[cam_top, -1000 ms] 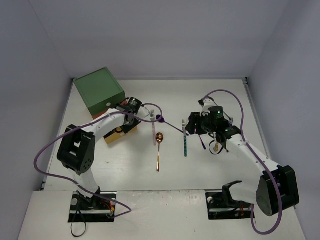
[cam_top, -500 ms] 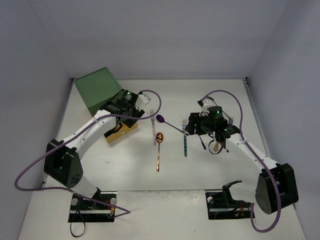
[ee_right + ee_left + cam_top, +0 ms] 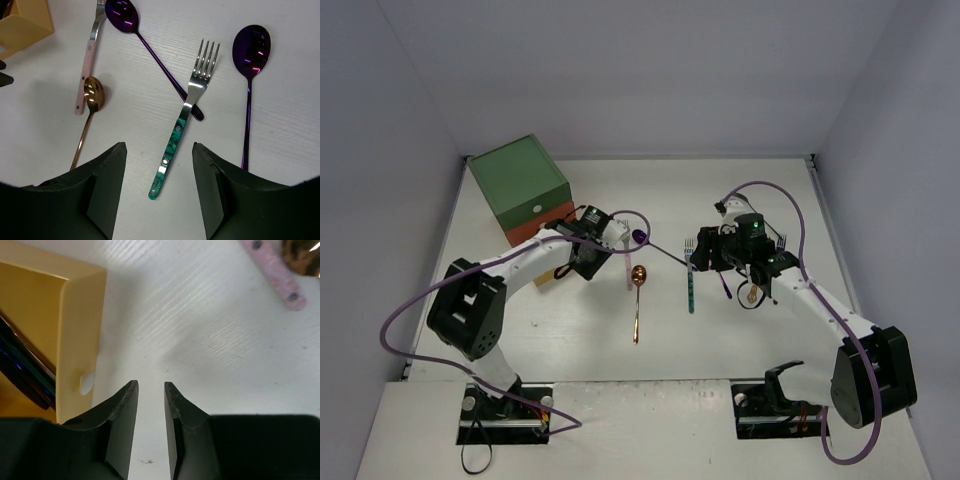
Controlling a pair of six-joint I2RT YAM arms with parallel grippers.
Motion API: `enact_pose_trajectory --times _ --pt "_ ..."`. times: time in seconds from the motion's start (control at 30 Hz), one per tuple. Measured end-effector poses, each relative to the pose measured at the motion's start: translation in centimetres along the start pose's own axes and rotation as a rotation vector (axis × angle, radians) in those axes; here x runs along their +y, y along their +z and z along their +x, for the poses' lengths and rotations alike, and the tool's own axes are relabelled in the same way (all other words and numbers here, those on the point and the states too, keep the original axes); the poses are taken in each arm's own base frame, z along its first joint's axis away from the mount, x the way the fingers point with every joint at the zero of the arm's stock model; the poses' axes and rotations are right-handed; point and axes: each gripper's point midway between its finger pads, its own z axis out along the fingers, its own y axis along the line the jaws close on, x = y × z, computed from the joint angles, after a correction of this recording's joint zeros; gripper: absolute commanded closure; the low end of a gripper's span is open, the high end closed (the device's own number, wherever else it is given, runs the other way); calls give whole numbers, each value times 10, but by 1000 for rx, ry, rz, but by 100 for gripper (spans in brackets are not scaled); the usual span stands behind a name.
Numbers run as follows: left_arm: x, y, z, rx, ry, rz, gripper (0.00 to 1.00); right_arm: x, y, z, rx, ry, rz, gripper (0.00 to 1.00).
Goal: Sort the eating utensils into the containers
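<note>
The green-topped chest stands at the back left with its orange-red drawer showing. The yellow drawer is pulled out and holds dark utensils; its white knob faces my left gripper. That gripper is empty, with only a narrow gap between the jaws, just above the table. My right gripper is half open and empty above a teal-handled fork, which also shows in the top view. A purple spoon, a pink-handled fork and a copper spoon lie beside it.
A second purple spoon lies right of the teal fork. A gold spoon and silver forks lie under the right arm. The pink fork handle ends near my left gripper. White walls enclose the table.
My left gripper moved away from the chest and is now in front of the yellow drawer. The right arm and the utensils on the table have stayed put.
</note>
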Motion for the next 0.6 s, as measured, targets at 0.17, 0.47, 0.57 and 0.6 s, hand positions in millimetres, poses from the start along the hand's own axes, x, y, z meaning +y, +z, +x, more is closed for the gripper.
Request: enact_pose_trajectory --times 0.17,0.47,0.57,0.6 --pt "13 17 7 49 11 -68 72 0 0 1 2 0 -4 47" --pt "52 35 -12 74 44 -184 50 1 0 1 4 0 -8 47" --pt "66 38 -16 79 40 -213 48 1 0 2 5 0 -9 47" --pt "71 39 -17 78 36 -222 47 1 0 2 5 0 -9 47"
